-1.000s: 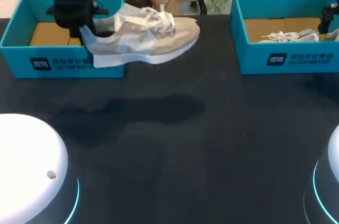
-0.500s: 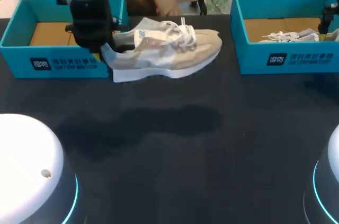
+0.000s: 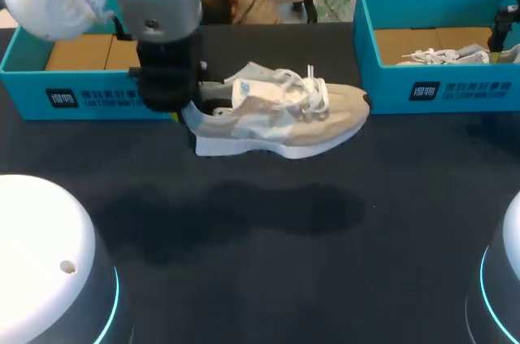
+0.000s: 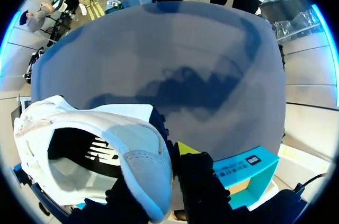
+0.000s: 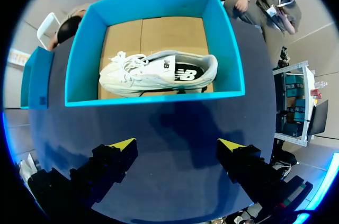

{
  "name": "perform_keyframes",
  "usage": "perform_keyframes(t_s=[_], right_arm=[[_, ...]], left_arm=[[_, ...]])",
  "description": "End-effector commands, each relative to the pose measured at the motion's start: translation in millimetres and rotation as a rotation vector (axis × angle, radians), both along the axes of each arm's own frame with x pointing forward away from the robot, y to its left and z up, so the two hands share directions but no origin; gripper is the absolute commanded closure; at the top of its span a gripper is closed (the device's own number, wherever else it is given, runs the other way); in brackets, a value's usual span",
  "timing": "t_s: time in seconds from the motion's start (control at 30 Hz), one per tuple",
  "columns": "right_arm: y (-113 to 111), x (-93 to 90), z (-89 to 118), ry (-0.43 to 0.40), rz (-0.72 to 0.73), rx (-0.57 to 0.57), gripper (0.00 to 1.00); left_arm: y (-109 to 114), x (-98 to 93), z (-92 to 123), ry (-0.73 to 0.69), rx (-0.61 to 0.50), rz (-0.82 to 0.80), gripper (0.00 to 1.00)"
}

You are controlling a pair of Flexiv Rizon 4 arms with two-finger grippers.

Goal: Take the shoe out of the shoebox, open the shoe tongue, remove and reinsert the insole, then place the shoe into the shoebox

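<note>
Head view: my left arm comes in from the far left corner, and the left pincer [image 3: 191, 104] holds the beige and white shoe [image 3: 284, 116] by the heel. The shoe hangs clear of the dark tabletop [image 3: 325, 263], sole down and toe toward the right shoebox [image 3: 439, 88], with its shadow lying apart beneath it. It is outside the left shoebox [image 3: 81, 96], just beside that box's near corner. A second shoe [image 3: 443, 55] lies in the right shoebox.

Left wrist view: the left pincer [image 4: 156, 181] is clamped on the heel collar of the shoe [image 4: 132, 128], one finger inside the opening and one outside. The left shoebox [image 4: 249, 168] shows beside the pincer.

Right wrist view: the right pincer [image 5: 176, 147] is spread wide and holds nothing. Ahead of it stands the right shoebox [image 5: 153, 98], with the second shoe [image 5: 159, 73] sitting upright inside
</note>
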State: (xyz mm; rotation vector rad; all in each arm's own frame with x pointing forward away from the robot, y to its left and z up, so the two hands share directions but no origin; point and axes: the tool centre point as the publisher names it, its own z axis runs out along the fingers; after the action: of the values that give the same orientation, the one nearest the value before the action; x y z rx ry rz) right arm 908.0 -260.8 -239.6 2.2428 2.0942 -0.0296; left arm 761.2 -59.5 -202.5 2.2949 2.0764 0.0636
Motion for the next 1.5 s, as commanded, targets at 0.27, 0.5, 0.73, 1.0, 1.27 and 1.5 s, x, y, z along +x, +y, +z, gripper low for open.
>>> perform_keyframes(t_s=[0.27,0.5,0.73,1.0,1.27,1.5], right_arm=[[0,-1.0,0,-0.002,-0.001,-0.001,0.0],[0,-1.0,0,-0.002,-0.001,-0.001,0.0],[0,-1.0,0,-0.002,-0.001,-0.001,0.0],[0,-1.0,0,-0.002,-0.001,-0.001,0.0],[0,-1.0,0,-0.002,-0.001,-0.001,0.0],[0,-1.0,0,-0.002,-0.001,-0.001,0.0]], left_arm=[[-14,-1.4,-46,0.001,-0.017,0.016,1.0],[-13,0.2,-76,0.003,-0.007,0.072,1.0],[-10,-1.0,-111,0.03,0.007,0.114,1.0],[-19,-5.6,-143,0.007,0.023,0.081,1.0],[-15,-2.7,-164,0.001,0.071,0.099,1.0],[-13,-4.3,-180,0.028,0.12,0.1,1.0]])
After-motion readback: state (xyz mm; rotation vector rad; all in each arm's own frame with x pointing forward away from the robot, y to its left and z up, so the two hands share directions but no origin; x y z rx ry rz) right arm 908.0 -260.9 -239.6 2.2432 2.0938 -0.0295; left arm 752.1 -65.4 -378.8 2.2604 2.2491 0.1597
